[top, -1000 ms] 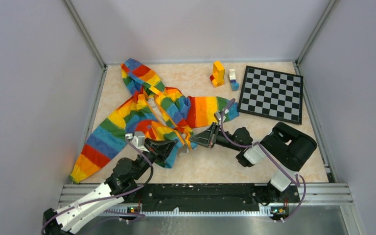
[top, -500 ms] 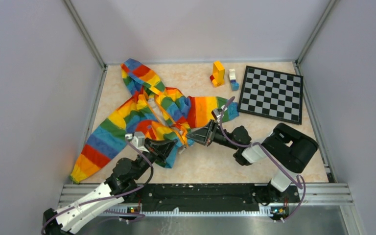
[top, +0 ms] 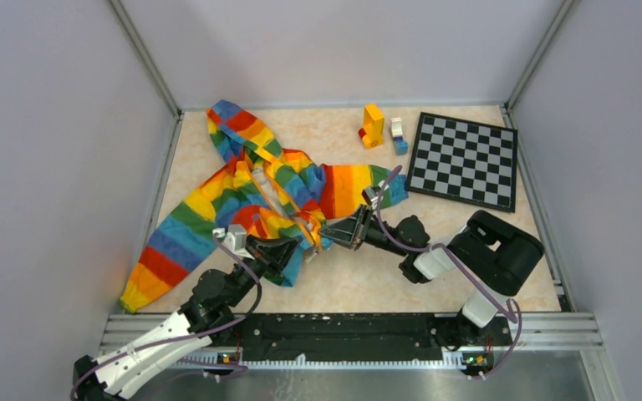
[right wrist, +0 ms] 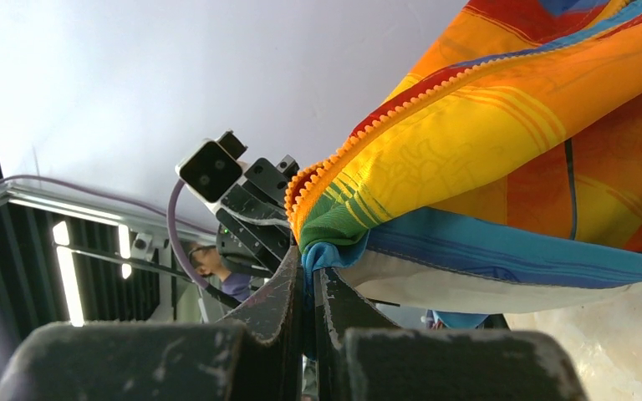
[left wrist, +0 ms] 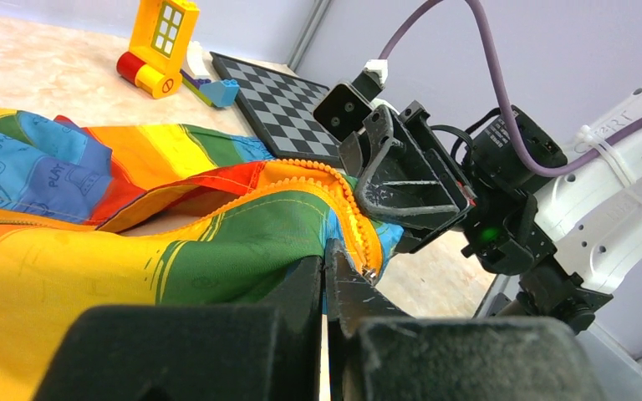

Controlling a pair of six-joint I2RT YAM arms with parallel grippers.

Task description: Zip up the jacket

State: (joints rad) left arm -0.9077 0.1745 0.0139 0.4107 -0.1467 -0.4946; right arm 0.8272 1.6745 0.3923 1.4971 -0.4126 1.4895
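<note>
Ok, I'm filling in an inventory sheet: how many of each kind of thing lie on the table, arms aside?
jacket: 1
chessboard: 1
toy block builds: 2 (yellow build, white-blue build)
total: 4

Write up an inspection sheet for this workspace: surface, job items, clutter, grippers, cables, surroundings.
Surface: beige marbled tabletop, no spills seen.
Job's things: rainbow jacket lies rumpled on the left half, front open; its orange zipper strip is not joined.
Clutter: chessboard at the far right; yellow toy block and white and blue blocks beside it, all apart from the jacket.
Grippers: left gripper shut on the jacket's hem by the zipper end; right gripper shut on the facing hem edge.
Cables: purple cables run along both arms, clear of the jacket.
Surroundings: grey walls on three sides; metal rail at the near edge.
</note>
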